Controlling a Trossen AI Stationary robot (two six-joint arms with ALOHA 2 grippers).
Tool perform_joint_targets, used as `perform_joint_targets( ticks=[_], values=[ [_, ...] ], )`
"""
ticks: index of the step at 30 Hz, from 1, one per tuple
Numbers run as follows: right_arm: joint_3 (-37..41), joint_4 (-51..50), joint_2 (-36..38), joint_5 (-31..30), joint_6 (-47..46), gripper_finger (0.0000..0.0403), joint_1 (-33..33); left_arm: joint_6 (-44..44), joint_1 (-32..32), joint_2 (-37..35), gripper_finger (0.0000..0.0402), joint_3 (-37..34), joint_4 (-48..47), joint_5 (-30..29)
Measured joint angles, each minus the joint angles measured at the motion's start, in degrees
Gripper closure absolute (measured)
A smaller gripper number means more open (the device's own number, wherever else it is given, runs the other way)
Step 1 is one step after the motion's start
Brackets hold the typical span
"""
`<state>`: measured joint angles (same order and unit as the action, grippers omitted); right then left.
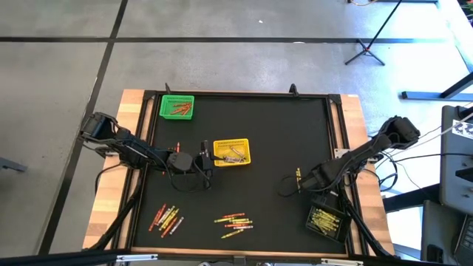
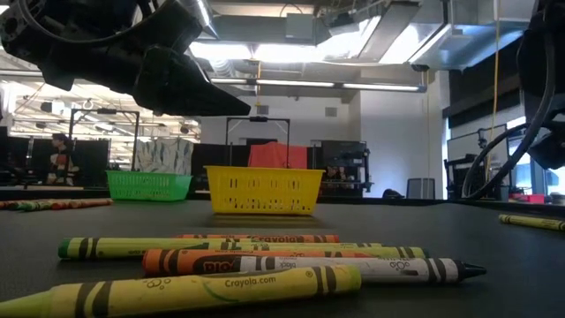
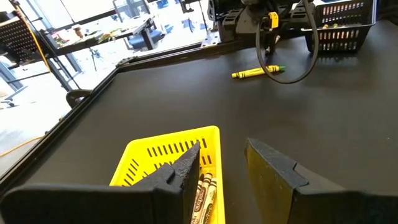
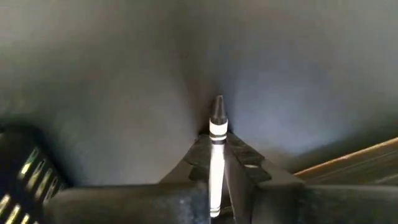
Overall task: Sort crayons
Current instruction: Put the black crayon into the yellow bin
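Here your crayons (image 1: 233, 222) lie mostly in two loose heaps of red, orange, yellow and green sticks on the black mat (image 1: 266, 125), well behind both sets of jaws, toward the near edge; the second heap (image 1: 168, 218) sits near the middle of that edge. More crayons fill the yellow basket (image 1: 231, 151), the green basket (image 1: 177, 106) and the black basket (image 1: 327, 220).

Your left gripper (image 3: 221, 165) reaches in from the table's left with its jaws apart and nothing between them. The yellow basket sits just ahead of and below those fingers, and from the wrist view you see wrapped crayons inside it.

Your right gripper (image 4: 217, 149) comes in low from the table's right, its jaws clamped together on one crayon (image 4: 216, 155). That held crayon runs lengthwise between the fingers, its pointed tip poking out ahead of the fingertips toward the mat. Two crayons lie on the mat just beside that gripper.
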<state>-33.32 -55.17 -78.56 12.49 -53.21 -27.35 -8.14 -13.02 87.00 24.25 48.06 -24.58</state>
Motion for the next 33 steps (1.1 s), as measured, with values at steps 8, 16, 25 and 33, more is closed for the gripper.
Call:
perform_joint_targets(
  ticks=[8,16,25,33],
  values=[
    [-9.7,-5.3,0.1,-8.7,5.0,0.0382,0.0,0.0,0.0,0.0,0.0287,0.0,0.2,0.0],
    [-19.4,-3.1,0.1,-25.2,9.8,0.0379,0.0,0.0,-0.7,0.0,0.0287,0.0,0.4,0.0],
    [-21.4,18.0,0.2,-35.6,23.3,0.0376,5.4,-1.2,-3.0,-4.7,0.0287,0.0,-3.1,-0.1],
    [-21.4,39.0,-0.4,-35.4,38.6,0.0376,12.3,-0.6,-4.7,-10.0,0.0287,0.0,-12.0,-2.4]
  ],
)
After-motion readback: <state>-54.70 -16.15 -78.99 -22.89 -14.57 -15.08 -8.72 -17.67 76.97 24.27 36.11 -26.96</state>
